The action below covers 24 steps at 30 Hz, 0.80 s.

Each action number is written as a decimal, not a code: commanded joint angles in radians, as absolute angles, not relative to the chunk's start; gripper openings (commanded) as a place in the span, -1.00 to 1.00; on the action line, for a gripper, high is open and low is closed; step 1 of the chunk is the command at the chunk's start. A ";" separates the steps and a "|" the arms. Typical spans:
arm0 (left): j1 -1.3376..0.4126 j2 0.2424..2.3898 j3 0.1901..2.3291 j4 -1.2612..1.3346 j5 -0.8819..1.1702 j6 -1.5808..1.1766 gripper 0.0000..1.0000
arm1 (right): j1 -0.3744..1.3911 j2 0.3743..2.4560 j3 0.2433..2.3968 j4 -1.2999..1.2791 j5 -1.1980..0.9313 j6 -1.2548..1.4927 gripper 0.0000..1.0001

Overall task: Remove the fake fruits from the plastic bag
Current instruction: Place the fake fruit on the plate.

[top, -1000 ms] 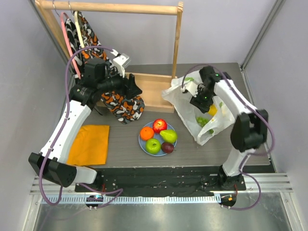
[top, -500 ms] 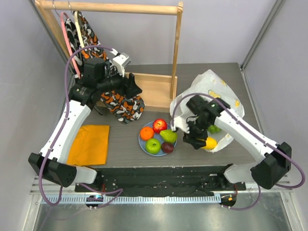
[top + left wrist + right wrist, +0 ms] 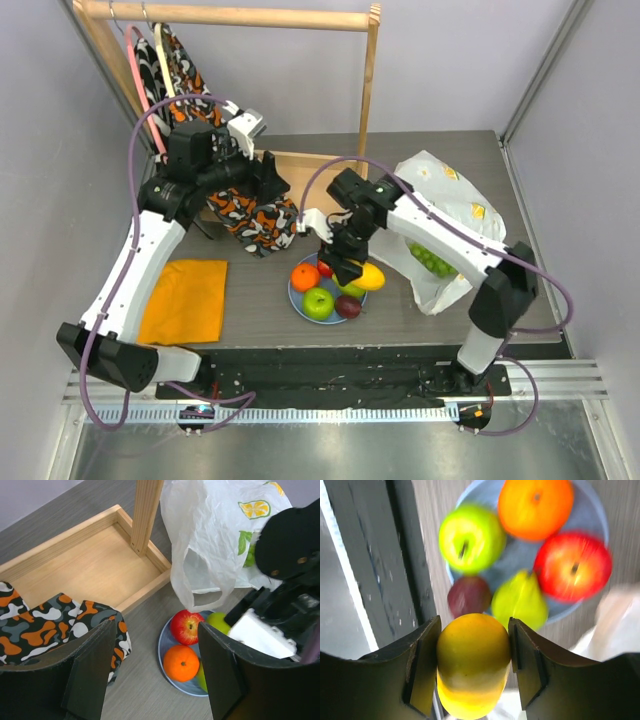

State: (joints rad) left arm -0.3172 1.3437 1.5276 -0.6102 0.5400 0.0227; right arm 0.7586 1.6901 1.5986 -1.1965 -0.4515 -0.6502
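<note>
While the right fingers (image 3: 422,670) are clamping the yellow mango (image 3: 472,655) from 2 sides, they are hanging over the right edge of the light-blue plate (image 3: 294,296) at the centre of the top view. 5 fruits are lying on that plate: the orange (image 3: 535,502), red apple (image 3: 574,567), green apple (image 3: 471,537), pear (image 3: 520,600) and plum (image 3: 469,595). The plastic bag (image 3: 455,205) is sitting on the surface (image 3: 250,310) at centre right, with the green grapes (image 3: 432,262) showing through it. The left fingers (image 3: 90,675) are standing wide apart in the upper left, gripping nothing, near the patterned cloth (image 3: 250,220) and the wooden tray (image 3: 310,190).
</note>
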 commanded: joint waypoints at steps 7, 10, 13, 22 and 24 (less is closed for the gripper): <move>-0.278 1.278 1.511 -0.598 0.537 0.044 0.41 | 0.830 1.923 1.838 -1.106 -0.477 -0.511 0.05; -0.276 1.270 1.506 -0.604 0.537 0.055 0.41 | 0.851 1.959 1.856 -1.106 -0.454 -0.508 0.06; -0.278 1.267 1.500 -0.606 0.535 0.061 0.41 | 0.868 1.979 1.868 -1.108 -0.446 -0.493 0.06; -0.276 1.264 1.486 -0.609 0.535 0.072 0.41 | 0.879 2.019 1.856 -1.075 -0.397 -0.457 0.12; -0.278 1.264 1.483 -0.607 0.537 0.072 0.41 | 0.881 2.025 1.852 -1.071 -0.397 -0.453 0.15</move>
